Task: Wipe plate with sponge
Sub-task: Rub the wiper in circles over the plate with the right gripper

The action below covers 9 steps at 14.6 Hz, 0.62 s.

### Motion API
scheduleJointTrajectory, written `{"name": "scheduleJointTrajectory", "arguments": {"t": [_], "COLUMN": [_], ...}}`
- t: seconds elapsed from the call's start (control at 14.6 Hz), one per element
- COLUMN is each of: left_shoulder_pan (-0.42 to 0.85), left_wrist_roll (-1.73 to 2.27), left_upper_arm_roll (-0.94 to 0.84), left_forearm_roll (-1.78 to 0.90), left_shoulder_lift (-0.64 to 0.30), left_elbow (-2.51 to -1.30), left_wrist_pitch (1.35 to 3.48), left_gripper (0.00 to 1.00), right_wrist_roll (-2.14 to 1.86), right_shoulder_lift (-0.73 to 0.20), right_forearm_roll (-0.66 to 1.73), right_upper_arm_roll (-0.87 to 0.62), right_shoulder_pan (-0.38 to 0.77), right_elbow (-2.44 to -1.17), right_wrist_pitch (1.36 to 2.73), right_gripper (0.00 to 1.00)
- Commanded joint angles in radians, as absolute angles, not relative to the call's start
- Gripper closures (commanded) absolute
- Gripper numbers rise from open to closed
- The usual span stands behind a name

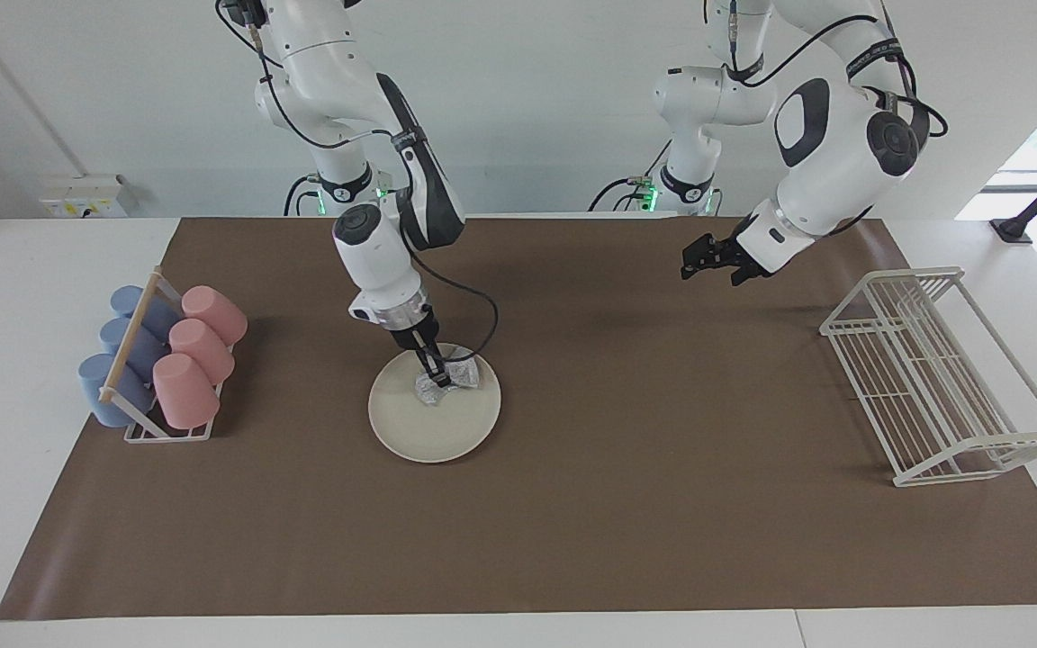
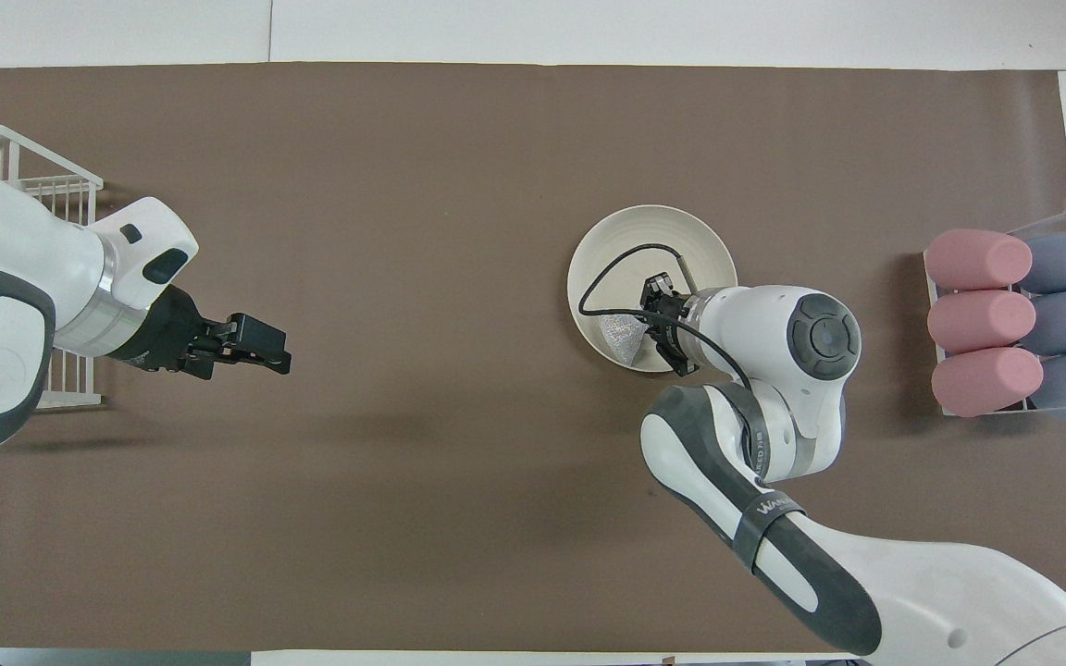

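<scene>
The cream-white plate point(image 1: 428, 427) point(image 2: 658, 231) lies on the brown mat, toward the right arm's end of the table. My right gripper point(image 1: 439, 376) point(image 2: 651, 326) is shut on the silvery sponge point(image 1: 460, 376) point(image 2: 621, 335). It presses the sponge flat on the part of the plate nearer to the robots. My left gripper point(image 1: 703, 267) point(image 2: 274, 356) hangs open and empty in the air over bare mat, toward the left arm's end, and waits.
A wooden-barred holder with pink cups point(image 1: 194, 355) point(image 2: 982, 319) and blue cups point(image 1: 118, 360) stands at the right arm's end. A white wire rack point(image 1: 933, 378) point(image 2: 29, 180) stands at the left arm's end. The brown mat point(image 1: 572, 522) covers the table.
</scene>
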<state>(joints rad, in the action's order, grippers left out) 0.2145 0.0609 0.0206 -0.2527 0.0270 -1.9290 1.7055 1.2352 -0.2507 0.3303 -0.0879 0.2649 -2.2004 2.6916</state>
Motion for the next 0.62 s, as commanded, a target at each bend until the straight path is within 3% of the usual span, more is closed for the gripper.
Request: {"name": "scheduleJointTrajectory", "arguments": {"t": [0.0,0.34,0.55], "left_shoulder_pan": [0.209,0.209,0.209], "left_wrist_roll": [0.077,0.081,0.083], "left_upper_arm_roll": [0.017,0.015,0.015], "left_forearm_roll": [-0.218,-0.218,-0.218], "left_shoulder_lift": [0.049,0.051,0.049], "left_elbow": [-1.936,-1.942,-1.942], "left_wrist_pitch": [1.717,1.72,1.721], "left_gripper": [0.0,0.0,0.0], "right_wrist_roll": [1.103,1.135,1.23], "right_shoulder_lift": [-0.288,-0.293,-0.308], "right_forearm_roll": [0.331,0.354,0.438], "right_upper_arm_roll": [-0.097,-0.098,-0.097], "right_shoulder_pan": [0.183,0.199,0.302], "right_elbow": [-2.198,-2.197,-2.184], "right_wrist_pitch": [2.707,2.712,2.759], "right_gripper": [1.0,1.0,1.0]}}
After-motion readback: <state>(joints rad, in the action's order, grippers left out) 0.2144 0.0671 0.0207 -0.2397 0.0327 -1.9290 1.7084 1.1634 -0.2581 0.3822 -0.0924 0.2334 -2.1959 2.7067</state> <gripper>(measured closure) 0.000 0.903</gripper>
